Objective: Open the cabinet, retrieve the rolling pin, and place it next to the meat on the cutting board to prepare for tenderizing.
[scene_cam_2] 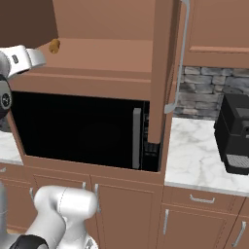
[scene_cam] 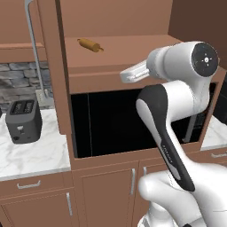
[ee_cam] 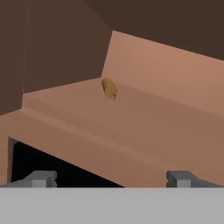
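Cabinet (scene_cam: 133,26) doors open, handle (scene_cam_2: 177,58) at 1 o'clock in right base view. Rolling pin (ee_cam: 109,89) lying on cabinet shelf, at 12 o'clock from tool (ee_cam: 111,178), well apart. Tool fingers wide apart, gripping nothing. Toaster (scene_cam: 23,120) on worktop (scene_cam: 31,155) at 9 o'clock.

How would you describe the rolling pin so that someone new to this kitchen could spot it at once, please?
Find the tall reddish-brown cabinet standing open above the black microwave. On its bare shelf, toward the back, lies the rolling pin. It is a small tan wooden cylinder with a narrower knob at each end, and nothing else lies on that shelf.
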